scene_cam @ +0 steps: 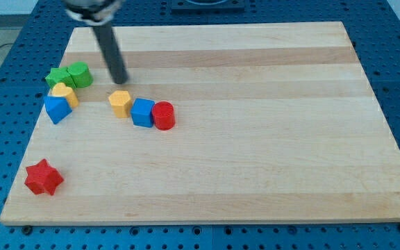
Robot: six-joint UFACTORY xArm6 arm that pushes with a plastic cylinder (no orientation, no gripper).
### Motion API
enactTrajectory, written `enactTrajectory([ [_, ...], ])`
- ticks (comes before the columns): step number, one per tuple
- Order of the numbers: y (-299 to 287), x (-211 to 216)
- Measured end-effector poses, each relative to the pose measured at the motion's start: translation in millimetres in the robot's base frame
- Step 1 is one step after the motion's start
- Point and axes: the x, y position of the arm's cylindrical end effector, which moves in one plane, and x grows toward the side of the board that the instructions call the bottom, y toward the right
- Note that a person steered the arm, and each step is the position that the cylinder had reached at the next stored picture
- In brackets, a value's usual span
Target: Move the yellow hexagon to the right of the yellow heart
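Red star-shaped block [44, 178] nearest on pale wooden table [255, 139], my tip [124, 81] just above yellow hexagon block [120, 103], yellow heart block [65, 93] well left, no pincer on this rod, no legible writing.

Two green blocks [70, 75], two yellow [120, 103], two blue [142, 112], two red [163, 115].

I have one view only, set high off the bench's [255, 173] bottom edge, looking down and across to its top edge; all four corners nearly fit.
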Motion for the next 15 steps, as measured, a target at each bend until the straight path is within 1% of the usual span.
enactTrajectory([
  [1,83.6,42.3],
  [2,112.8,96.0],
  [3,94.1,122.8],
  [4,58.2,124.2],
  [5,20.2,99.8],
  [6,-6.0,78.4],
  [8,-11.2,68.8],
  [9,-15.5,40.9],
  [10,-30.4,31.4],
  [11,-9.9,35.5],
  [12,27.5,69.0],
  [13,64.6,75.9],
  [14,119.0,49.1],
  [15,124.1,1.6],
])
